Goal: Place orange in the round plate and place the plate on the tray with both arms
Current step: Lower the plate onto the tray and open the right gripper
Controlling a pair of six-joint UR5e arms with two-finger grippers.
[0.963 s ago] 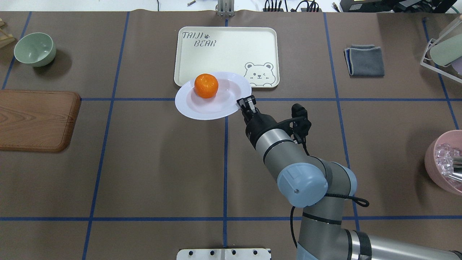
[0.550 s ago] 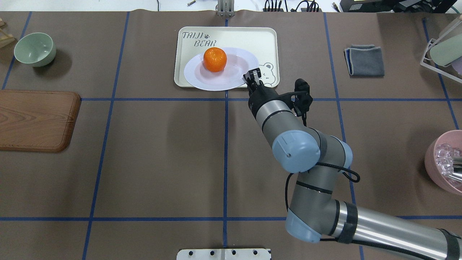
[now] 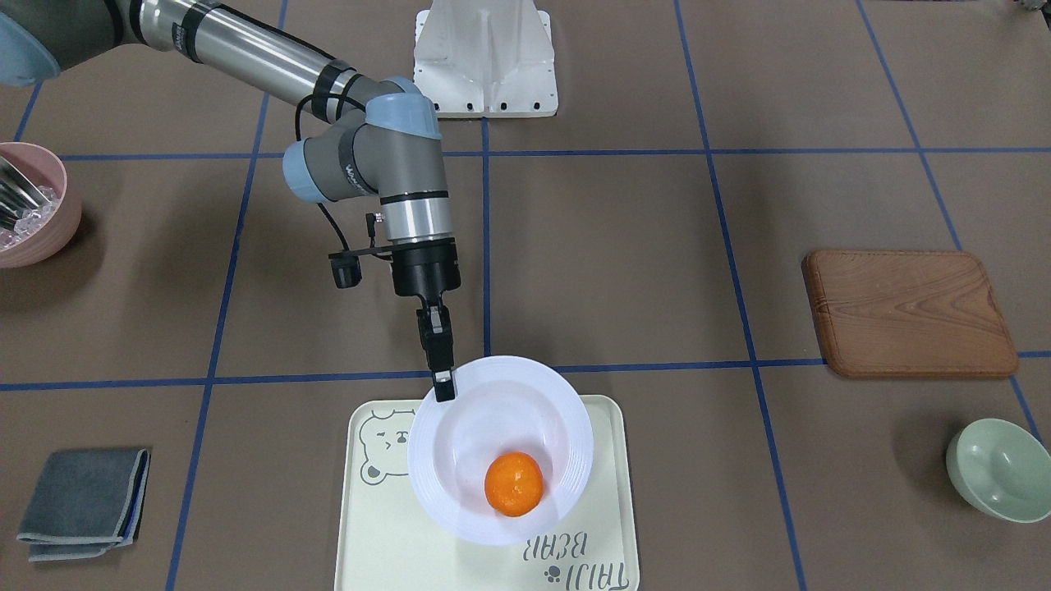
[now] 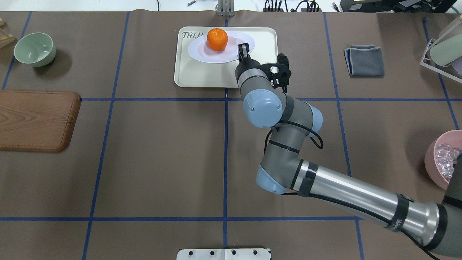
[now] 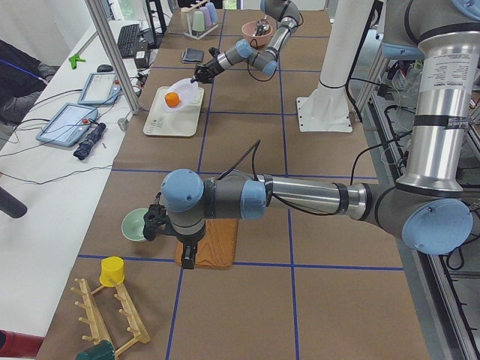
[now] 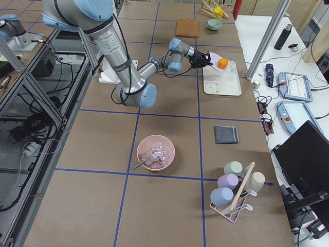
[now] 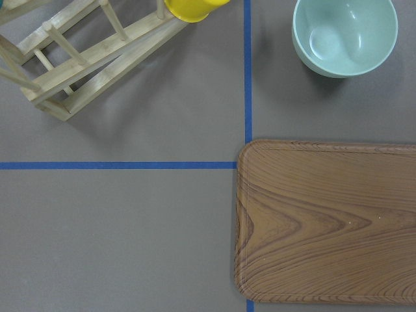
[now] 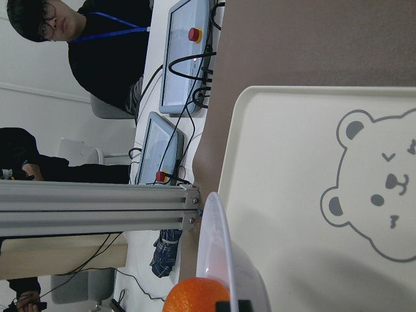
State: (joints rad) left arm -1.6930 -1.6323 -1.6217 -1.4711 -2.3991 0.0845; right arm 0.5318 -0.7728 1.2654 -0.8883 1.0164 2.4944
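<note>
Grips the round plate (image 4: 211,56) by its rim with the right gripper (image 4: 244,48), the two fingers clenched on the edge toward the robot's right. Carries the plate above the tray (image 4: 202,76), apparently not yet set down: looks tilted in the left-side view, and shows edge-on beside the bear drawing (image 8: 374,175) in the right wrist view. Holds the orange (image 4: 217,39) in the sunken centre, on the side away from the claw, near the tray's far edge. From the claw, stretches to the robot's left and slightly forward, so covers the far half of the tray. Needs, by this judgement, mainly a descent until the base meets the tray, then a release; hardly any sideways travel. Risks rolling the orange toward the low rim if tipped more. Puts the right arm (image 4: 274,108) clearly nearer. Leaves the left gripper (image 5: 187,261) well apart from the tray, over the wooden board (image 5: 217,251) beside the pale green bowl (image 5: 133,225); cannot tell whether open or closed there.
</note>
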